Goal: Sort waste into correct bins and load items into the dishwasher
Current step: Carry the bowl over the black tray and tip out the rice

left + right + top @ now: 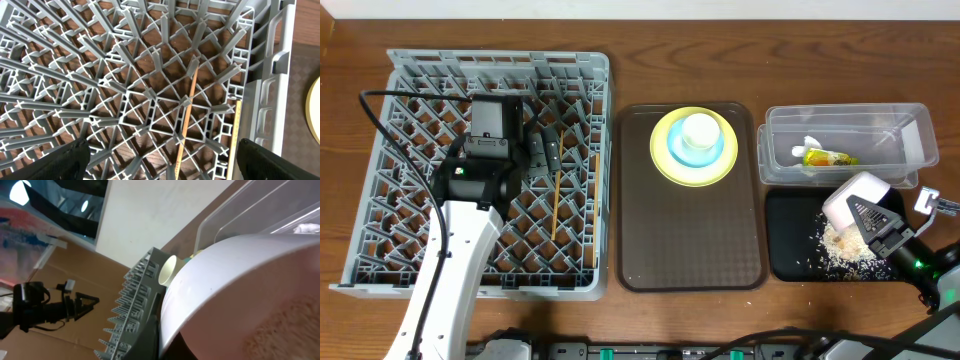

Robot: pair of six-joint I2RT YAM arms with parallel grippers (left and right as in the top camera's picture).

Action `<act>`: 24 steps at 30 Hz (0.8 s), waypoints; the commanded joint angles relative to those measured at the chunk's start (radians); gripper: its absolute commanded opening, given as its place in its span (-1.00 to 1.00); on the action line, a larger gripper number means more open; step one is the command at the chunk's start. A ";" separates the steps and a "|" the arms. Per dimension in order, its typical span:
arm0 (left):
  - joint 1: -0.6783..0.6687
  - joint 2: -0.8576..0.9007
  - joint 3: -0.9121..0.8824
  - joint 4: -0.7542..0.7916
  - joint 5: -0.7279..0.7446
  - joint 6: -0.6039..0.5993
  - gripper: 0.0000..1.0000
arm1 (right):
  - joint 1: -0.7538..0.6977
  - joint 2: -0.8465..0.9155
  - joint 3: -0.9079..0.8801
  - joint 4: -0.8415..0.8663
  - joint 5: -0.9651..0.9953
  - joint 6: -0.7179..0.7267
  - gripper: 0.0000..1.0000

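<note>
Crumbs (840,250) lie in the black tray (790,235) at the counter's right edge, beneath the tilted white bowl (858,195) pinched by the right end effector (868,215). Clear tub (910,125) holds wrapper (825,157) and scrap (810,143); left end effector (160,159) gapes over the rack (400,70).

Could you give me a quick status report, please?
Left jaws open over rack, chopsticks inside. Right jaws shut on white bowl, tipped over black tray, crumbs on it. Nothing blocking.
</note>
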 commanded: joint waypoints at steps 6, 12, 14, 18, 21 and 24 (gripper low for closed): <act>0.004 -0.002 0.004 0.000 -0.013 -0.001 0.89 | -0.016 0.002 -0.085 0.087 -0.061 0.026 -0.98; 0.004 -0.002 0.004 0.000 -0.013 -0.001 0.89 | -0.014 0.002 -0.085 0.092 -0.062 0.045 -0.98; 0.004 -0.002 0.004 0.000 -0.013 -0.001 0.89 | -0.014 0.002 -0.085 0.108 -0.062 0.142 -0.98; 0.004 -0.002 0.004 0.000 -0.013 -0.001 0.89 | -0.016 0.002 -0.085 0.129 -0.062 0.155 -0.98; 0.004 -0.002 0.004 0.000 -0.013 -0.001 0.89 | -0.014 0.002 -0.085 0.106 -0.062 0.188 -0.98; 0.004 -0.002 0.004 0.000 -0.013 -0.001 0.89 | -0.014 0.002 -0.085 0.124 -0.062 0.246 -0.98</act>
